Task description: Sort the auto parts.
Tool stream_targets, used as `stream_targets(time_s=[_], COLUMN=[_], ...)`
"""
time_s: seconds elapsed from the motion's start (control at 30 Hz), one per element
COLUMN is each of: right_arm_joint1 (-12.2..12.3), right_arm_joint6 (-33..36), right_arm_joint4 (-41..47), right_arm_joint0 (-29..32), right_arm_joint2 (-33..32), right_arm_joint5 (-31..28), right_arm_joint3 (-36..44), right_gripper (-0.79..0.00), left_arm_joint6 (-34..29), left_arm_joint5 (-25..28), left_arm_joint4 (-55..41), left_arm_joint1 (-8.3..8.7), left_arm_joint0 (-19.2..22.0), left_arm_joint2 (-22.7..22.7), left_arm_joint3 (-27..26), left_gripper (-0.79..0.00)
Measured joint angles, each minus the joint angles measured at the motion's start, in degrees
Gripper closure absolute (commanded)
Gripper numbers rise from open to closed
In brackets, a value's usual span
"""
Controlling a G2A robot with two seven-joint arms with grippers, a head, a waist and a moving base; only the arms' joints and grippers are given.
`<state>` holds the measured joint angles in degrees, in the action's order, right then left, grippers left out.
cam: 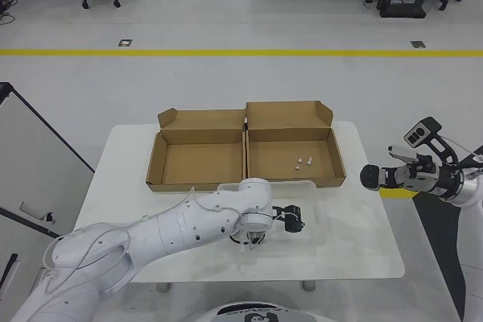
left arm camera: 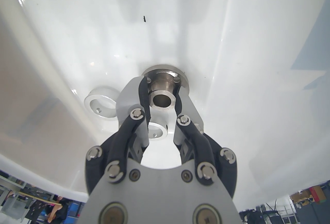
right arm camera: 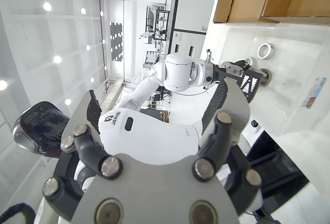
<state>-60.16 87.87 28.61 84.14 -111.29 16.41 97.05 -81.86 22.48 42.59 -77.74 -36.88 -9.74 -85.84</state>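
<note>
Two aluminium rings lie in the tray near the bench's front edge, beside one flanged bushing clamped by the left gripper. Two cardboard boxes line the far edge, one holding three white parts. The right gripper hangs spread beyond the right edge.

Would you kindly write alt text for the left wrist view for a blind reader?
The left gripper is closed on the neck of a flanged silver metal bushing resting in a glossy white plastic tub. Two silver metal rings lie close by, one partly behind the gripper.
</note>
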Motion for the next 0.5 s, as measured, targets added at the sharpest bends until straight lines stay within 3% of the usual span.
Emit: stream_targets(time_s=[0.5], right_arm_joint1=[0.0], right_arm_joint6=[0.0], right_arm_joint4=[0.0], right_arm_joint0=[0.0], right_arm_joint2=[0.0], right_arm_joint5=[0.0], right_arm_joint3=[0.0], right_gripper=[-0.785], left_arm_joint6=[-5.15], left_arm_joint5=[-5.15], left_arm_joint4=[-12.67], left_arm_joint1=[2.28], left_arm_joint0=[12.28], left_arm_joint2=[0.0], left_arm_joint3=[-11.4], left_gripper=[0.0])
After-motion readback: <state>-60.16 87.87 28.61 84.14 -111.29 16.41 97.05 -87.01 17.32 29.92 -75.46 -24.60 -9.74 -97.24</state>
